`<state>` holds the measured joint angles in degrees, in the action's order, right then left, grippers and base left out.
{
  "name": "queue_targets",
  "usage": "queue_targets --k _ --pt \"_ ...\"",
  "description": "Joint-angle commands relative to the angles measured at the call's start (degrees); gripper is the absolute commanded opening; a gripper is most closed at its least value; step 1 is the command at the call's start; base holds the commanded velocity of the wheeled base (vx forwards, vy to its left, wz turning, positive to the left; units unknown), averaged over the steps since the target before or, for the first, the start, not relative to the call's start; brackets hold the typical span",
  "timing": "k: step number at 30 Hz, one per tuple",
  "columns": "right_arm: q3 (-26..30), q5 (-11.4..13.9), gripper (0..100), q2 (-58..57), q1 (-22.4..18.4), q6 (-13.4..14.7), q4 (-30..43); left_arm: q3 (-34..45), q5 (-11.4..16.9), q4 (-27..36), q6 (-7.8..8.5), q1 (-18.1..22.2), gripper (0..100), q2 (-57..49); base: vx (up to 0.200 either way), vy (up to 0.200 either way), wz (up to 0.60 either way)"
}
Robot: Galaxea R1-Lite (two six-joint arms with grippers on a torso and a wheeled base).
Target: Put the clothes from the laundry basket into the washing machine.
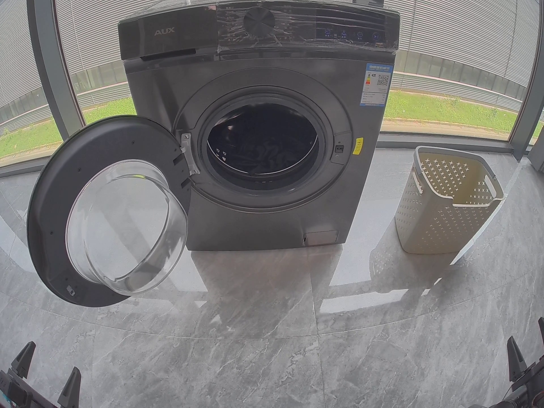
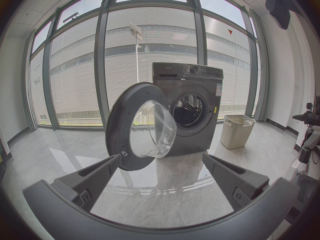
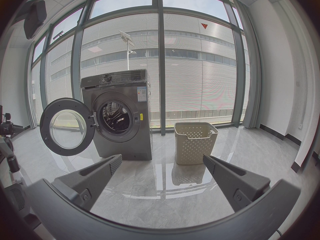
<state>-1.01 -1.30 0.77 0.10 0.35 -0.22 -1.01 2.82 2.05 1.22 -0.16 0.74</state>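
The grey washing machine [image 1: 255,137] stands ahead with its round door [image 1: 107,211] swung wide open to the left. Dark cloth lies inside the drum [image 1: 262,140]. The cream laundry basket [image 1: 447,199] sits on the floor to the machine's right; its visible inside looks bare. My left gripper [image 1: 48,372] is low at the near left, open with nothing between its fingers [image 2: 96,179]. My right gripper [image 1: 530,347] is low at the near right, also open and holding nothing, well short of the basket [image 3: 195,142].
A grey marble floor [image 1: 272,335] stretches between me and the machine. Tall windows with dark frames [image 1: 48,52] stand behind it. The open door [image 2: 140,127] juts out over the floor on the left. Each wrist view shows my other arm off to one side.
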Motion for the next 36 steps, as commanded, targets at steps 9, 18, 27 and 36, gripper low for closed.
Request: queue_targets --k 9,18,27,36 --pt "0.9 0.0 100 -0.8 0.0 0.0 0.0 1.0 0.1 0.0 0.10 0.0 100 -0.7 0.000 0.156 0.00" --pt "0.9 0.0 100 -0.8 0.0 0.0 0.0 0.9 0.1 0.0 0.01 0.0 100 -0.7 0.000 0.000 0.00" --pt "0.9 0.0 100 -0.8 0.0 0.0 0.0 0.9 0.0 0.0 0.01 0.0 100 -0.7 0.000 0.000 0.00" --pt "0.9 0.0 100 -0.8 -0.1 0.0 0.0 1.0 0.0 0.0 0.01 0.0 100 -0.7 0.000 0.000 0.00"
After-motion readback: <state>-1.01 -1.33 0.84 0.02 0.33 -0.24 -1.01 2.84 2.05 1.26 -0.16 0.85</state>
